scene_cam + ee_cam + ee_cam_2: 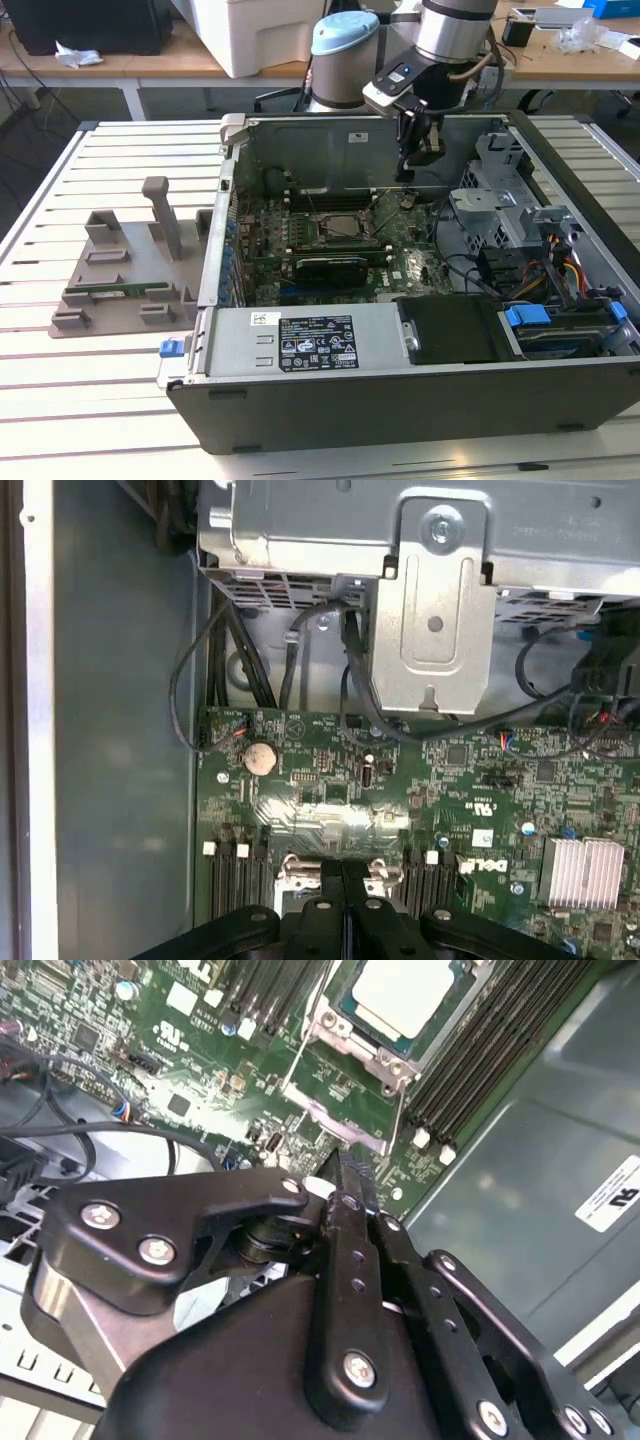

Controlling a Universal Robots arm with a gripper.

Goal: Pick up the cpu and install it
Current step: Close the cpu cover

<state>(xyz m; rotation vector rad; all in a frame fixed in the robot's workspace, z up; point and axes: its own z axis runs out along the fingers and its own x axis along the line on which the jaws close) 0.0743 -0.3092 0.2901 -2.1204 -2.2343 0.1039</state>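
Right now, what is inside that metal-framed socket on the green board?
The cpu lies in the socket, silvery top facing up. Whatever is beneath it, such as the socket's contacts, is covered by the chip itself.

One cpu (pixel 405 995), one computer case (pixel 400 410).

I see open PC case (pixel 420 400) on slatted table (pixel 70 400), grey fixture (pixel 125 270) on exterior view's left; coin battery (pixel 260 757), heatsink (pixel 585 870) on motherboard (pixel 330 790).

Lab with opened computer case (pixel 400 410)
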